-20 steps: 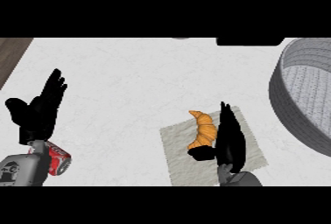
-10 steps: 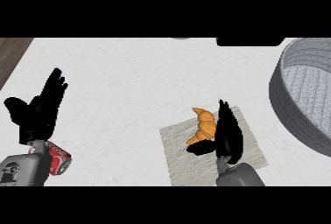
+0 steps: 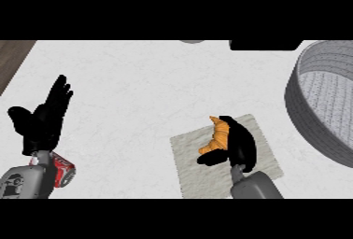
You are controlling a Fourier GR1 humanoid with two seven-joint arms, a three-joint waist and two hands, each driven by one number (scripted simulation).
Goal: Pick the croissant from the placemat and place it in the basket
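An orange croissant [image 3: 218,136] lies on the grey placemat [image 3: 195,173] at the lower middle of the counter. My right hand [image 3: 242,146] lies along the croissant's right side with its fingers curled. Its thumb reaches under the croissant's lower end, which it partly hides. The hand is closing. The grey basket [image 3: 303,109] stands at the right edge, apart from the placemat, with its rim cut off by the view. My left hand [image 3: 40,125] rests open at the far left, fingers up.
A red can [image 3: 63,169] stands beside my left forearm at the lower left. A dark object [image 3: 265,45] sits at the counter's far edge. The counter's left edge [image 3: 15,65] meets brown wood at the upper left.
My right hand has shifted left and forward against the croissant, covering more of its lower end. The croissant still lies on the placemat. The left hand has not moved.
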